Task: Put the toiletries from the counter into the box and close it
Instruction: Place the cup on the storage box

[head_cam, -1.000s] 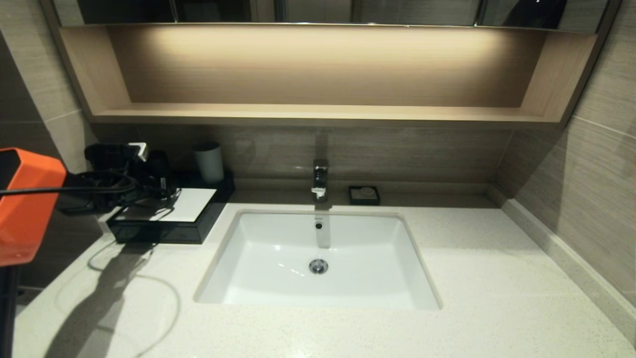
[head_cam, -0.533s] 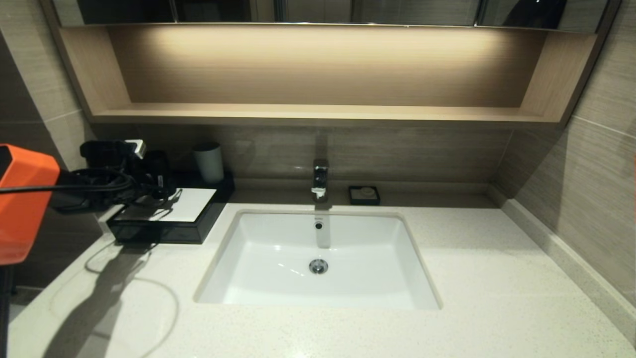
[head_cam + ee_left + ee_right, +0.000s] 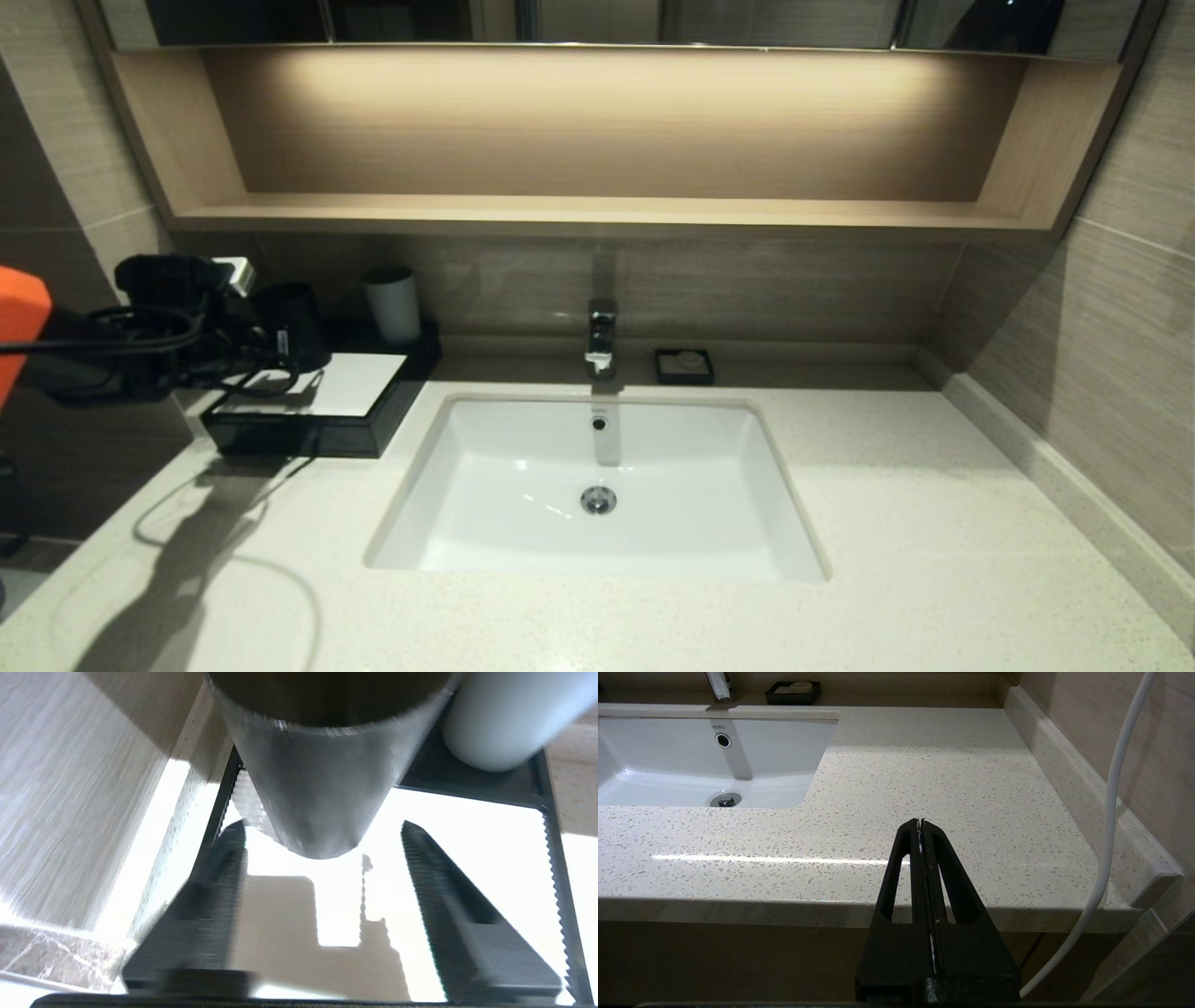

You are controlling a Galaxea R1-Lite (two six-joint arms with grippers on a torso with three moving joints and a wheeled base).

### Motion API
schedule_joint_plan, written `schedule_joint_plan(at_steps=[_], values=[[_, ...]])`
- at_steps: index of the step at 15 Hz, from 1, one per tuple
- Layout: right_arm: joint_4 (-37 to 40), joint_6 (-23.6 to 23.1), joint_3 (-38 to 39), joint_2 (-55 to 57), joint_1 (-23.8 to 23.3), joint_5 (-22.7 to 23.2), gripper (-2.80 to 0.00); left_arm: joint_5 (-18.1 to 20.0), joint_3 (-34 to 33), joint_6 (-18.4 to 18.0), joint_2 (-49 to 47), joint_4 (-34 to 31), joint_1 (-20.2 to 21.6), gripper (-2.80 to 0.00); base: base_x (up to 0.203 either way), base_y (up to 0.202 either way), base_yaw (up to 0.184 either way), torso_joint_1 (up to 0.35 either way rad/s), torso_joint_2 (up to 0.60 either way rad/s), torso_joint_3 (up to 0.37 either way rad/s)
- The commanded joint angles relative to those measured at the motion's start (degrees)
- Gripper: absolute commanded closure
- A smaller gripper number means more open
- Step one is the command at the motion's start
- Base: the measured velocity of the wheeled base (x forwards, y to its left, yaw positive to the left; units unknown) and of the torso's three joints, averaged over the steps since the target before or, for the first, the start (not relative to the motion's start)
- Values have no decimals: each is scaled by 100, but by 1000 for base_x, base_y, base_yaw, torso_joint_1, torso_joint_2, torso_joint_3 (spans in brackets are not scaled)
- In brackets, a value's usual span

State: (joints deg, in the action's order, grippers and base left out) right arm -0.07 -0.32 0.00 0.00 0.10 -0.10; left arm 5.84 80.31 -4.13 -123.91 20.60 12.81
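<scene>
Your left claw (image 3: 322, 835) hangs wide over the box (image 3: 313, 411), frame left; right claw (image 3: 920, 823) pinched together, w/ nothing in it.

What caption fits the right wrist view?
Right gripper, fingers shut and empty, parked off the front edge of the speckled counter, with the white basin beyond.

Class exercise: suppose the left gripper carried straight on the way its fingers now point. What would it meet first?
Most likely the dark cup, which stands just beyond the open left gripper on the box. The white cup stands off to one side. Depth is uncertain, so the fingers might straddle the cup rather than strike it.
</scene>
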Motion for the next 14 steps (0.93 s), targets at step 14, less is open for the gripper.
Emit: schedule_joint_plan(at_steps=[14], values=[[-1, -3, 9, -9, -1, 1, 0, -39, -465, -40, -163, 252, 107, 0, 0, 0, 0, 0, 0, 0]])
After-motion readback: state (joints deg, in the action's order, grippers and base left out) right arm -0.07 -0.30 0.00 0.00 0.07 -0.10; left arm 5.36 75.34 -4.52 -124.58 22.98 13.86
